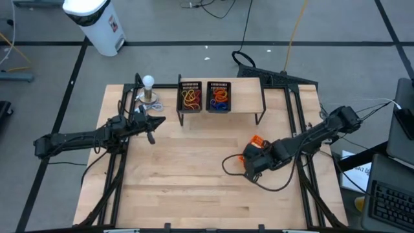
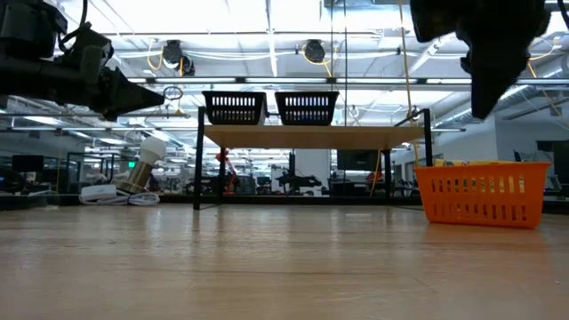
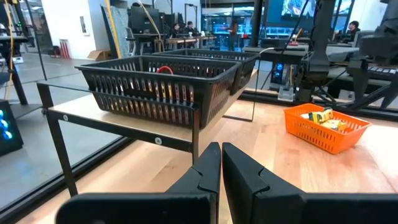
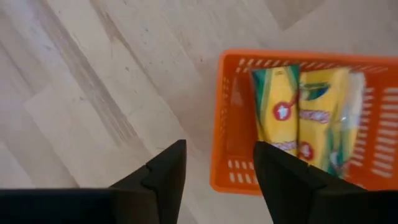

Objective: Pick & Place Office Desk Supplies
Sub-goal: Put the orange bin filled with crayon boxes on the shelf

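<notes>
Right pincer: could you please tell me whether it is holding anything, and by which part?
Nothing is held: the right pincer is open and empty above the orange basket, where yellow packets lie.

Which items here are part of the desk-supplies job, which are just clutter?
Job:
- rubber bands in the black mesh trays
- yellow packets in the orange tray
- right gripper, jaws open above the orange tray

Clutter:
- white light bulb on its stand
- white bin
</notes>
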Tool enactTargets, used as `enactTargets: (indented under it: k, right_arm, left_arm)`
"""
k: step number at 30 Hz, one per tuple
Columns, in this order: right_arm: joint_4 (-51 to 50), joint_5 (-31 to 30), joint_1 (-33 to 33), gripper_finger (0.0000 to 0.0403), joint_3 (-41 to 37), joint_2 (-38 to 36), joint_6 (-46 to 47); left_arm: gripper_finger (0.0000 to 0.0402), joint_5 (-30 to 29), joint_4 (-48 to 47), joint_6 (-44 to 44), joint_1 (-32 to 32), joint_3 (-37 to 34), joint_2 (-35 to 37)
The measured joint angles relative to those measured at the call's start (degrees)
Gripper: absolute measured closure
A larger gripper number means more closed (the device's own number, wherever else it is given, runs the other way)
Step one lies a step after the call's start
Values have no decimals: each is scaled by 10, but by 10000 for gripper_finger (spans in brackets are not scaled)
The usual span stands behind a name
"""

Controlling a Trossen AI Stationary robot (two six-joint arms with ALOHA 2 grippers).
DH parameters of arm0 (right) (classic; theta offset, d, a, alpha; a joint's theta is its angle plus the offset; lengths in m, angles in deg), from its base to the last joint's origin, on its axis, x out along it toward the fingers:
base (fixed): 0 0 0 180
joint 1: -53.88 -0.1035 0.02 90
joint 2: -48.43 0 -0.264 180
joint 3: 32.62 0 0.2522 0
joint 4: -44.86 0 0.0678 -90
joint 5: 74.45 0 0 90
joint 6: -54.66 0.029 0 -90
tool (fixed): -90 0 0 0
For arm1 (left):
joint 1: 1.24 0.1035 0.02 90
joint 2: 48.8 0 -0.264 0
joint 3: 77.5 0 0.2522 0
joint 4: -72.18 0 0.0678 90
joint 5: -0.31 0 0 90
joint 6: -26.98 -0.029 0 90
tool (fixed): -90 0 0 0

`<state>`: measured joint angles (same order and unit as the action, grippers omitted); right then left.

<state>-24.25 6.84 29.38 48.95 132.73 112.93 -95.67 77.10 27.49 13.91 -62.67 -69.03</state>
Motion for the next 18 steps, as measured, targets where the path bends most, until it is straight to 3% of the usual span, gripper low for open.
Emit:
enactTargets:
  k: [18]
  right_arm:
    - [12, 0, 21, 232, -1, 107, 49]
  left_arm:
    - [382, 1, -17, 0, 0, 0, 0]
